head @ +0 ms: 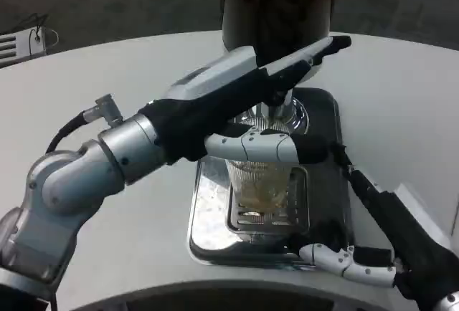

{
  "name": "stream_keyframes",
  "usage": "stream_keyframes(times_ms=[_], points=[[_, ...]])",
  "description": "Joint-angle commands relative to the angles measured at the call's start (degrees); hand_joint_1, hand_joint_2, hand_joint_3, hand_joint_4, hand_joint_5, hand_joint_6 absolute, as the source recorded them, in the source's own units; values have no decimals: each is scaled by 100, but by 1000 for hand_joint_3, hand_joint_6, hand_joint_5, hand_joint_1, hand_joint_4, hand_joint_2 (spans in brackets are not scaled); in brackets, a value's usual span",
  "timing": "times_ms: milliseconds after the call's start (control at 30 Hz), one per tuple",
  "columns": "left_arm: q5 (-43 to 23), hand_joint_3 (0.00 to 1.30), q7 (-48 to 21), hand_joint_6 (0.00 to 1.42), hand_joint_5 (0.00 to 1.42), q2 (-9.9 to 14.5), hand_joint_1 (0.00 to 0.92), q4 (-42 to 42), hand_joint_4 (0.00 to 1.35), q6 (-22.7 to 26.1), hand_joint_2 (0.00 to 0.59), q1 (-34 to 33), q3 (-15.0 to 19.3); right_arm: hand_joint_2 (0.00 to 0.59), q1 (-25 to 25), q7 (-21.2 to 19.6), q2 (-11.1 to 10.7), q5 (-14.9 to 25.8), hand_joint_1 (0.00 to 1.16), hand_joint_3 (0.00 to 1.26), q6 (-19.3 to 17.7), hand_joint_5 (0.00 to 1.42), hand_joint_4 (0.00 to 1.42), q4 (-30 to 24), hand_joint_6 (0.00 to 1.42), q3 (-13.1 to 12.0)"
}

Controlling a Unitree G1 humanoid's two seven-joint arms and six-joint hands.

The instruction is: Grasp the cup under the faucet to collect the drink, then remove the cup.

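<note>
A clear ribbed cup stands on the grate of the silver drip tray, under the chrome faucet of the dark dispenser. A little amber drink lies in the cup's bottom. My right hand reaches in from the lower right and is open beside the cup: one black finger points up at the tray's right side, another lies low by the tray's front edge. My left hand stretches from the left over the faucet, its fingers extended straight against the dispenser, holding nothing.
The round white table spreads to the left and the far right of the tray. A white device with a cable sits beyond the table's far left edge. My left forearm crosses the table's left half.
</note>
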Motion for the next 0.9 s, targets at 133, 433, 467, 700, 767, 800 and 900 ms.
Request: stream_keyframes(times_ms=[133,433,467,700,767,800,900], points=[[154,0,-298,106,26,105,0,-1,0,102,0,158,-192,207,-293,-369,87,67,786,0,-145,0,0,423,0,208],[169,0,-323,106,26,157,0,-43,0,102,0,152,-211,207,-605,-649,178,67,789,0,-133,0,0,780,0,303],[169,0,-324,106,26,157,0,-40,0,101,0,147,-214,207,-640,-670,185,71,790,0,-131,0,0,818,0,310],[172,6,-347,105,26,156,0,-21,0,111,0,104,-246,207,-878,-845,219,118,790,0,-139,0,0,1100,0,334],[173,7,-353,105,26,162,0,-19,0,112,0,94,-254,207,-933,-882,213,135,790,0,-151,0,0,1169,0,337],[174,7,-355,106,26,166,0,-18,0,112,0,90,-257,207,-979,-901,212,138,790,0,-156,0,0,1216,0,338],[181,8,-368,107,26,180,0,-9,0,107,0,62,-261,207,-1099,-941,208,148,790,0,-163,0,0,1339,0,346]])
